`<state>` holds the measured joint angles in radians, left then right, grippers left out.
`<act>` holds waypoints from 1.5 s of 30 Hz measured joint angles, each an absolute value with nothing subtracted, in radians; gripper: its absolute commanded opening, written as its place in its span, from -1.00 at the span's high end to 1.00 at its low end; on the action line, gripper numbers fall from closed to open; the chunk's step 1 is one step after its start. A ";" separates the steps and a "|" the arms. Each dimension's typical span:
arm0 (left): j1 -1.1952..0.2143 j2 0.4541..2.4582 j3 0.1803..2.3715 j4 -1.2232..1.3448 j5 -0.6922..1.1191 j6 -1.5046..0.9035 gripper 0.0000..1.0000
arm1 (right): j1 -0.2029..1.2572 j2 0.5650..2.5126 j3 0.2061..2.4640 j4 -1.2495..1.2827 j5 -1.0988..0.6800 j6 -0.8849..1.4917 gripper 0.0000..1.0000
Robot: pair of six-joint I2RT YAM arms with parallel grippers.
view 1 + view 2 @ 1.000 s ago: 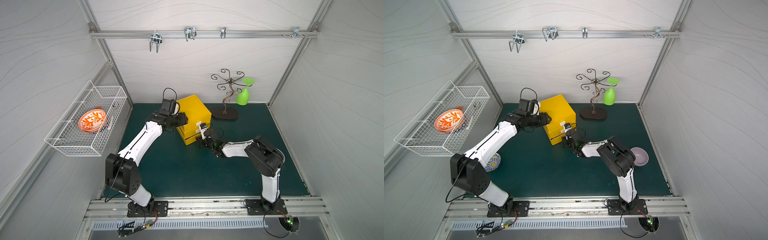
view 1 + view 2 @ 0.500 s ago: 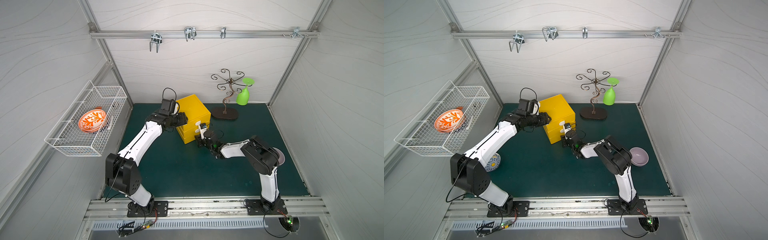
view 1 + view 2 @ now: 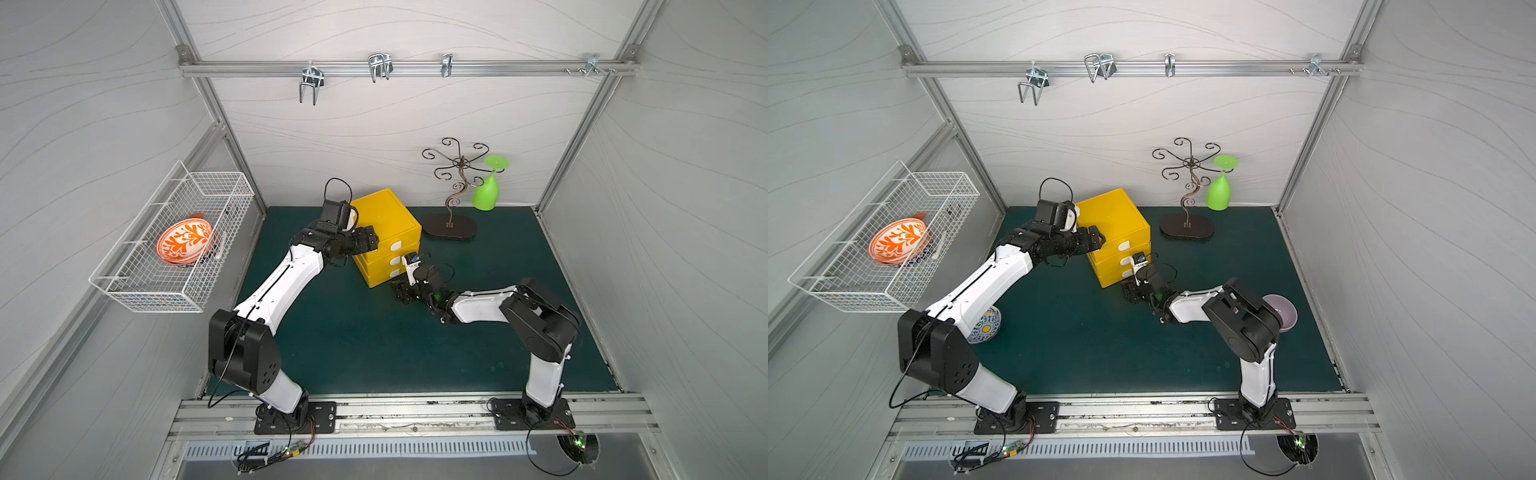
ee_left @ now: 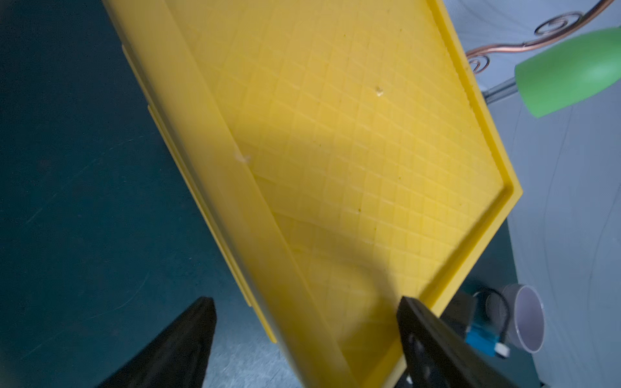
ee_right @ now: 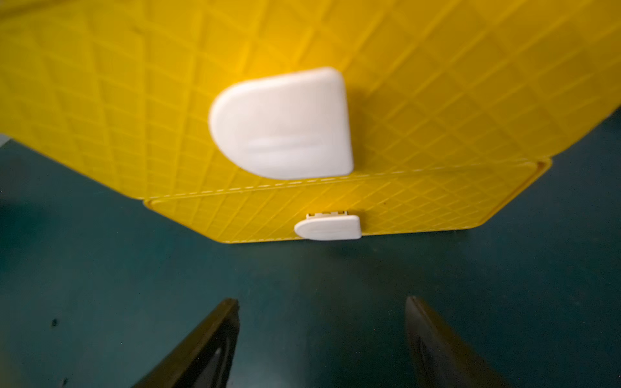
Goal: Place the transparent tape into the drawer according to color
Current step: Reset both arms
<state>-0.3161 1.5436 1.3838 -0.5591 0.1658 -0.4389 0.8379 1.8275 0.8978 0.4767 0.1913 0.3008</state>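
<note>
I judge the sorting all but done. No tape roll shows on the counter [image 3: 353,340] or in either tool, so the tape is presumably inside the yellow box [image 3: 386,216], though I cannot see into it. Its three drawers [image 3: 395,259] look pushed in flush. My right tool [image 5: 322,336] hangs low over the counter just in front of the bottom drawer [image 5: 437,201], jaws spread wide and empty, with the white tab [image 5: 327,227] ahead of them untouched. My left tool [image 3: 371,241] sits at the box's upper edge, jaws also wide, with the top corner between them. I cannot tell whether they touch it. The next move, I think, is only to lift both arms clear without nudging the box. Compared with a second ago, both tools have opened from a narrower set. The right one has backed off and dropped from the drawer fronts, while the left arm has scarcely moved.
</note>
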 measured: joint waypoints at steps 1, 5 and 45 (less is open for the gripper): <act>-0.316 1.522 1.366 -0.557 0.159 -0.435 -0.99 | 0.838 1.793 0.888 0.453 0.187 0.305 -0.98; -0.316 1.398 1.288 -0.551 0.117 -0.422 -0.99 | 0.837 1.656 0.856 0.339 0.174 0.315 -0.97; -0.087 1.319 0.430 0.427 -0.070 0.038 -0.92 | 0.065 1.219 0.576 0.208 0.055 0.132 -0.98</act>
<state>-0.0872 1.3190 0.4297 0.4271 -0.0700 0.0376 0.0647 1.2190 0.5762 0.2077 0.0551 0.1322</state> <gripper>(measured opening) 0.963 0.990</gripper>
